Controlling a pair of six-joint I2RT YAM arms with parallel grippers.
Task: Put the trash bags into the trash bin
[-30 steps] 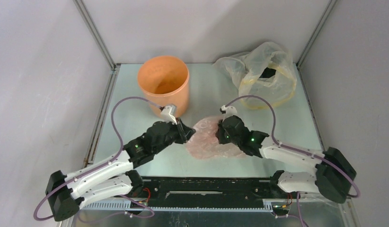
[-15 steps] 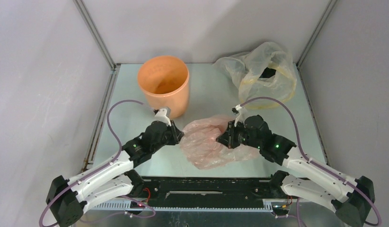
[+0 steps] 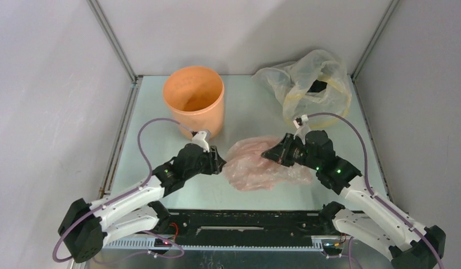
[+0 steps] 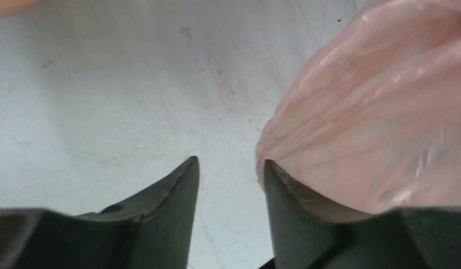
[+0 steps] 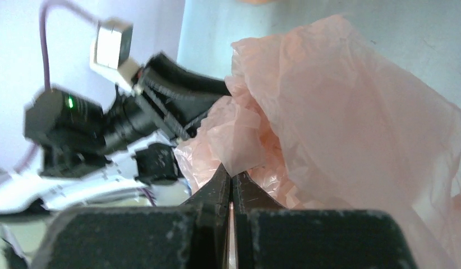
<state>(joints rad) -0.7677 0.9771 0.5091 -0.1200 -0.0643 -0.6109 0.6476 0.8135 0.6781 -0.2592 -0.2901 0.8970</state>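
Observation:
The pale pink trash bag point(image 3: 256, 165) lies crumpled on the table between my two grippers. My right gripper point(image 3: 271, 154) is shut on an edge of the pink bag point(image 5: 329, 112) and holds that edge off the table. My left gripper point(image 3: 219, 163) is open at the bag's left side; in the left wrist view the gripper point(image 4: 231, 168) has bare table between its jaws and the bag point(image 4: 374, 123) rests against the outside of its right finger. The orange trash bin point(image 3: 193, 106) stands upright behind the left gripper, open and with nothing visible inside.
A larger clear yellowish plastic bag point(image 3: 312, 87) with dark contents sits at the back right corner. Metal frame rails point(image 3: 119, 140) run along the table's left and right edges. My left arm point(image 5: 105, 123) shows in the right wrist view.
My right gripper has moved up, pulling the pink bag's edge with it. My left gripper has moved down at the bag's left side.

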